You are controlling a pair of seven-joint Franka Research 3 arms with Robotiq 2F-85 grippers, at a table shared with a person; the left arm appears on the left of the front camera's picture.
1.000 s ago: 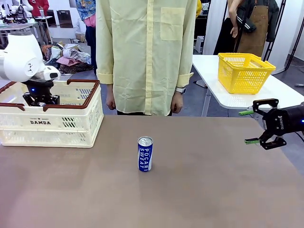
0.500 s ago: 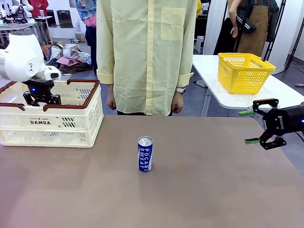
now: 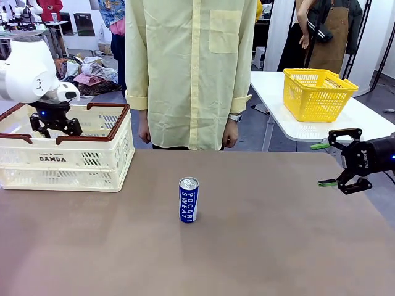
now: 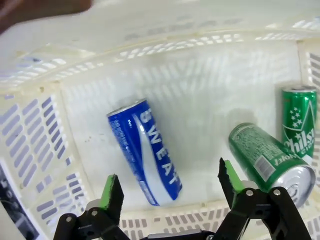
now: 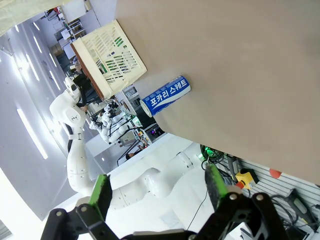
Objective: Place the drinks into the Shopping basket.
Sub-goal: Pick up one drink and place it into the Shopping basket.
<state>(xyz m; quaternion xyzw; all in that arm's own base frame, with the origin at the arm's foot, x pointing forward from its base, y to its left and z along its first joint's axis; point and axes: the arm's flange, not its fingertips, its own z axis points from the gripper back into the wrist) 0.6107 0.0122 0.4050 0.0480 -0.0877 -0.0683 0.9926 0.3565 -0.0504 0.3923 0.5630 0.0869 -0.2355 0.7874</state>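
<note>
My left gripper released above the Shopping basket at far left, three drinks lying inside, one blue can upright mid-table, my right gripper spread wide at right.

We read "DAMDA" on Shopping basket side, at 9 o'clock. "POCARI SWEAT" runs down blue can at table centre. Inside basket: "SWEAT" on lying blue can, "Chilsung" partly legible on green can at 3 o'clock. Korean lettering on can in right wrist view.
</note>
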